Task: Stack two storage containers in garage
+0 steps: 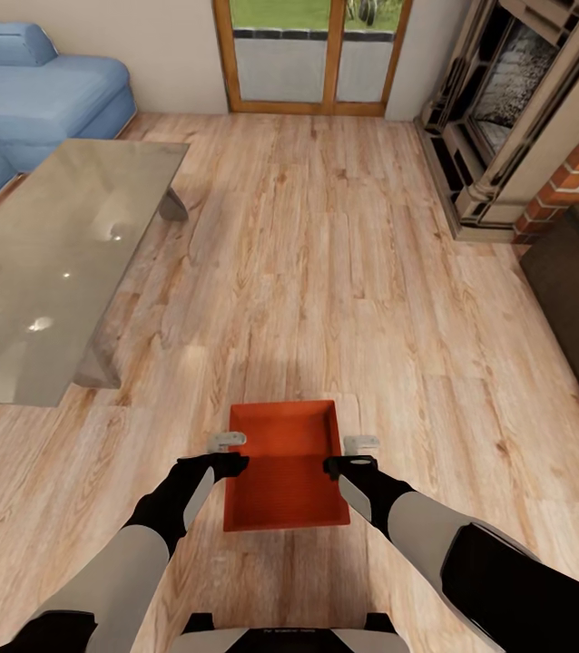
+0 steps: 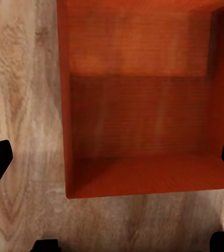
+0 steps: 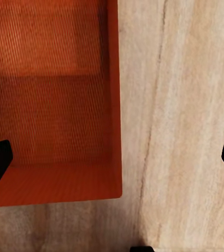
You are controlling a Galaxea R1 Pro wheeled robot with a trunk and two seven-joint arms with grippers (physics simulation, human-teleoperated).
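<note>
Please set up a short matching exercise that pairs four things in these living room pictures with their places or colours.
Things:
1. storage container
2. sofa
3. glass-topped table
4. patio doors

Descriptions:
A. blue, far left corner
B. orange-red, on the wood floor between both arms
C. wooden-framed, at the far wall
D. clear top, left of the open floor

Pairs: 1-B, 2-A, 3-D, 4-C

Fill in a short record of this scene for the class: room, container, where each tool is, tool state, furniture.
room: living room, wood plank floor
container: one orange-red storage bin, open-topped, empty, on the floor
left tool: over the bin's left wall, fingers spread
right tool: over the bin's right wall, fingers spread
contact: neither tool grips the bin
furniture: glass-topped table, blue sofa, fireplace, patio doors
</note>
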